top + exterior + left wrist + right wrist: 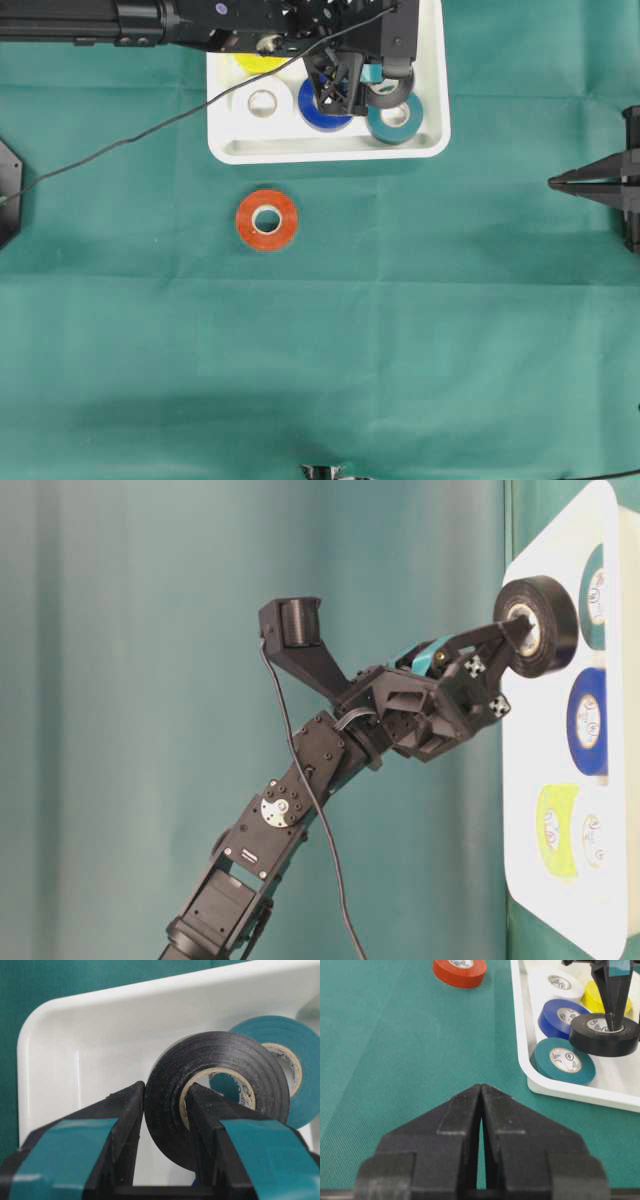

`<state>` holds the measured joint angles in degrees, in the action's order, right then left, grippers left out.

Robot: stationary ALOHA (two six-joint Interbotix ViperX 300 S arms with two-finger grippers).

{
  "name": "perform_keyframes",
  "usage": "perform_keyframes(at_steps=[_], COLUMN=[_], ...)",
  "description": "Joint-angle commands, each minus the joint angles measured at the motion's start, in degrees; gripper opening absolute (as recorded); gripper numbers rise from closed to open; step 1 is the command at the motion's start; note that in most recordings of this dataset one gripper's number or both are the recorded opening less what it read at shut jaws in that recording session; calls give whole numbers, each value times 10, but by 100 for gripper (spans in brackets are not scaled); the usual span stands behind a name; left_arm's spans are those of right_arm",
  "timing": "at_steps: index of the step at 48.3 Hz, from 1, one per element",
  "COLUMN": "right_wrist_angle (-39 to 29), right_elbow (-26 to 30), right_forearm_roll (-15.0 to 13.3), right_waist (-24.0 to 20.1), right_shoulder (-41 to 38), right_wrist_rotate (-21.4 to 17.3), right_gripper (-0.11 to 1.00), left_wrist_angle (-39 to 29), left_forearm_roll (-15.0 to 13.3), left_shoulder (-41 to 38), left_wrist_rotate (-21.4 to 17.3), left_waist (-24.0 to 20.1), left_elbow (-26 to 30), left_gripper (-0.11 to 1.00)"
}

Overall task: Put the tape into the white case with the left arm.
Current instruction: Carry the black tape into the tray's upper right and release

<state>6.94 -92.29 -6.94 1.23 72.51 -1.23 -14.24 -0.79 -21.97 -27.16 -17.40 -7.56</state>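
While the black tape [215, 1095] hangs just over the white case [430, 120], we see the left gripper [165, 1105] pinching its wall, one finger through the core. Teal [563, 1060], blue [562, 1016], white [555, 982] and yellow [592, 996] rolls lie inside; the orange roll [267, 220] sits on the green cloth [400, 330]. The right gripper [481, 1105] rests pressed together, well apart.

Even, soft overhead light falls across the green tabletop [420, 330], with only faint shadows beneath my arm. The white case [325, 150] glares slightly. My left wrist view is sharp on the black tape [172, 1085], its near teal strips softly blurred.
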Motion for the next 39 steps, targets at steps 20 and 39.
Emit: perform_keyframes(at_steps=[20,39], right_wrist_angle=[6,5], right_elbow=[4,4], right_forearm_roll=[-1,-1], right_waist=[1,0], right_shoulder=[-8,-8], right_wrist_rotate=[0,0], right_gripper=[-9,-9], left_wrist_angle=[7,7], left_forearm_roll=[-4,-4], left_shoulder=[21,39], left_wrist_rotate=[8,11], left_waist=[5,11], left_elbow=[18,-1], left_gripper=[39,92])
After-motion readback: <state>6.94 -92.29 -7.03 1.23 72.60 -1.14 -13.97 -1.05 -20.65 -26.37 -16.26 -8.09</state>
